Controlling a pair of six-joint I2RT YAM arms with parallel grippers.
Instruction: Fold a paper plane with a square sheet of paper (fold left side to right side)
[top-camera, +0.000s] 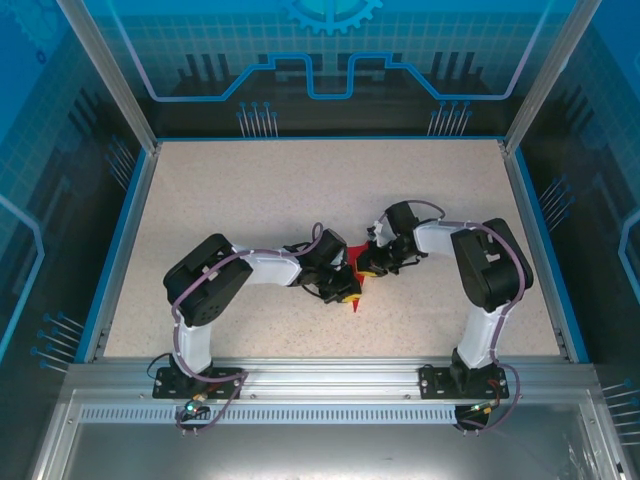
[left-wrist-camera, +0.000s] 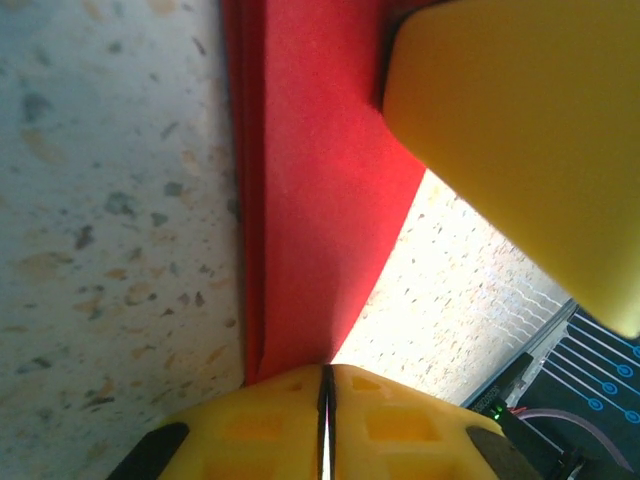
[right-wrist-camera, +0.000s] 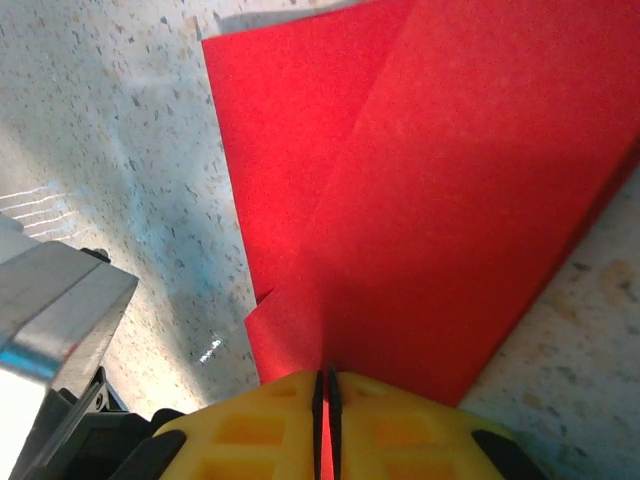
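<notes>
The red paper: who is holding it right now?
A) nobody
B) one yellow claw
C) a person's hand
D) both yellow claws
A: the red paper lies loose under the tips of the left gripper and of the right gripper, each in its own wrist view.

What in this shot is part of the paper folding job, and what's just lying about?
Job:
paper
left gripper, just over it
right gripper, just over it

Just there:
table
blue walls
</notes>
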